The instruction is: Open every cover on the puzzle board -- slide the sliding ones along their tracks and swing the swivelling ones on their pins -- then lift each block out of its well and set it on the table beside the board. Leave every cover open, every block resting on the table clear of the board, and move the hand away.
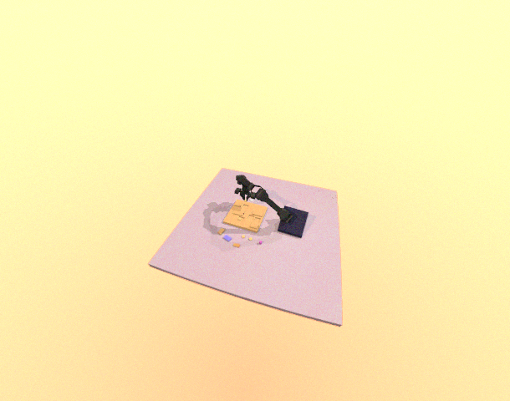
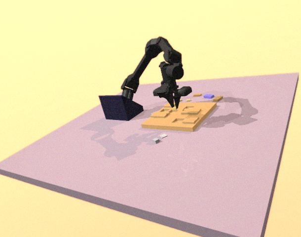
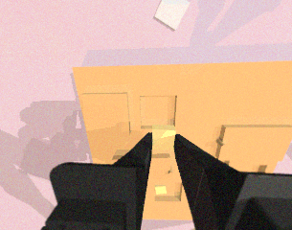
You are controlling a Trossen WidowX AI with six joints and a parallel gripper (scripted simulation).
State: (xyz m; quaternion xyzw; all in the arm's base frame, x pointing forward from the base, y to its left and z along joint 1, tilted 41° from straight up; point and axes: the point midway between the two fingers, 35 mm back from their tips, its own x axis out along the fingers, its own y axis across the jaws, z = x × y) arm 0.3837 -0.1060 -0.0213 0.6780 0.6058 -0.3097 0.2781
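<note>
The orange puzzle board point(image 1: 232, 224) point(image 2: 168, 126) point(image 3: 232, 86) lies flat under the arm. My gripper point(image 1: 246, 200) point(image 2: 175, 108) point(image 3: 163, 137) is shut on a pale yellow block point(image 2: 174, 109) point(image 3: 163, 140), held above the board. In the wrist view an empty square well point(image 3: 156, 110) shows just beyond it. Raised covers, among them a left one point(image 3: 104, 112) and a right one point(image 3: 258, 139), stand beside well openings. Another yellow block point(image 3: 161, 190) sits in a well nearer the wrist camera's bottom edge. The fingers hide part of the board.
On the table lie a blue block point(image 1: 226, 238) point(image 2: 208, 96), a brown one point(image 1: 221, 230) point(image 2: 217, 98), an orange one point(image 1: 237, 245) point(image 2: 197, 95), two yellow ones, a magenta one point(image 1: 260, 242) and, across the board, two white pieces point(image 2: 156, 140) point(image 2: 163, 136). The dark base point(image 1: 299, 224) point(image 2: 113, 108) stands beside the board.
</note>
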